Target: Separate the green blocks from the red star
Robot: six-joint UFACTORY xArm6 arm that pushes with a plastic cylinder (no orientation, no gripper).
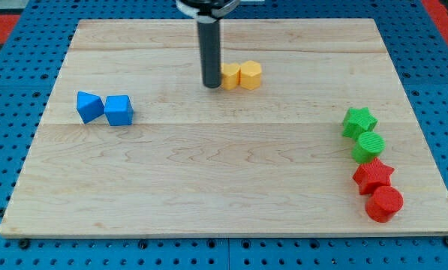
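Observation:
A green star (359, 121) and a green cylinder (369, 145) lie at the view's right, touching each other. The red star (373, 175) lies just below the green cylinder and touches it. A red cylinder (384, 203) lies below the red star. My tip (211, 85) rests on the board near the view's top centre, far left of the green and red blocks, right beside the left yellow block (230, 76).
Two yellow blocks sit side by side at top centre, the right one a hexagon (251, 75). A blue triangle-like block (89, 106) and a blue cube (119, 110) lie at the view's left. The wooden board (208, 187) lies on a blue pegboard.

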